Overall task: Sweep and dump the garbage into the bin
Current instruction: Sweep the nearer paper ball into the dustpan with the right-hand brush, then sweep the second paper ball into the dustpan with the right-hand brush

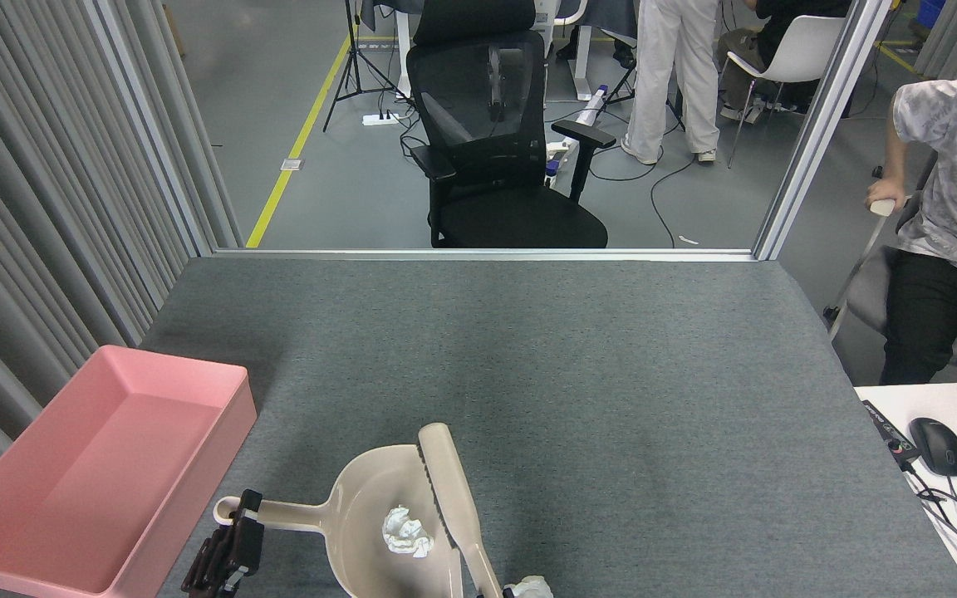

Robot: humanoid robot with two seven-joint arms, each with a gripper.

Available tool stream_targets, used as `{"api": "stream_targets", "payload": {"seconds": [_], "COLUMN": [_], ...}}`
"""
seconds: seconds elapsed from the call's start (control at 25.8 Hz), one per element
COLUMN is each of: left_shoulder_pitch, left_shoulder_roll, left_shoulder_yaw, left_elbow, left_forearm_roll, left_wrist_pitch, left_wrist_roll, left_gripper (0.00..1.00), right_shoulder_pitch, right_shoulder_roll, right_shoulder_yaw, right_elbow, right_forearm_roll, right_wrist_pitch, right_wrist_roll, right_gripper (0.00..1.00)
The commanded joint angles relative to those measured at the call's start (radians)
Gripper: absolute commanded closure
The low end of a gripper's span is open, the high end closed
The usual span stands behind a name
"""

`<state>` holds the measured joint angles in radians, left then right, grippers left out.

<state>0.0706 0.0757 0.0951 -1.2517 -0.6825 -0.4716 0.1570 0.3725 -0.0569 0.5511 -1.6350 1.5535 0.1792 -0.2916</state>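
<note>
The left pincer holds the dustpan flat to catch paper; right pincer is hidden; one ball stays out.

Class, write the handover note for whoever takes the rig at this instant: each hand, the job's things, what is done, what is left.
Left hand: shut on the dustpan handle.
Right hand: out of view below the frame; it holds the brush over the dustpan mouth.
One tissue ball is inside the dustpan. The second tissue ball sits on the table at the bottom edge, outside the pan.
The pink bin, to the left, holds nothing.
Left: sweep in the second ball, then tip the dustpan into the bin.
</note>
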Motion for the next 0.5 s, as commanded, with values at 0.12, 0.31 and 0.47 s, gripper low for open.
{"api": "stream_targets", "payload": {"seconds": [0.12,0.31,0.47], "left_shoulder_pitch": [-0.002,-0.003,-0.003], "left_shoulder_roll": [0.001,-0.001,0.001], "left_shoulder_yaw": [0.0,-0.002,-0.002], "left_elbow": [0.0,0.0,0.0], "left_forearm_roll": [0.0,0.0,-0.002], "left_wrist_pitch": [-0.001,-0.001,-0.001], "left_wrist_roll": [-0.001,-0.001,-0.001], "left_gripper": [0.62,0.62,0.62], "right_shoulder_pitch": [0.046,0.175,0.269], "right_shoulder_roll": [-0.023,-0.061,-0.075], "right_shoulder_yaw": [-0.085,-0.209,-0.226], "right_elbow": [-0.045,-0.141,-0.158], "right_forearm_roll": [0.003,-0.027,-0.027], "right_wrist_pitch": [0.118,0.0,-0.038], "right_wrist_roll": [-0.029,-0.009,-0.003], "right_gripper": [1.0,1.0,1.0]}}
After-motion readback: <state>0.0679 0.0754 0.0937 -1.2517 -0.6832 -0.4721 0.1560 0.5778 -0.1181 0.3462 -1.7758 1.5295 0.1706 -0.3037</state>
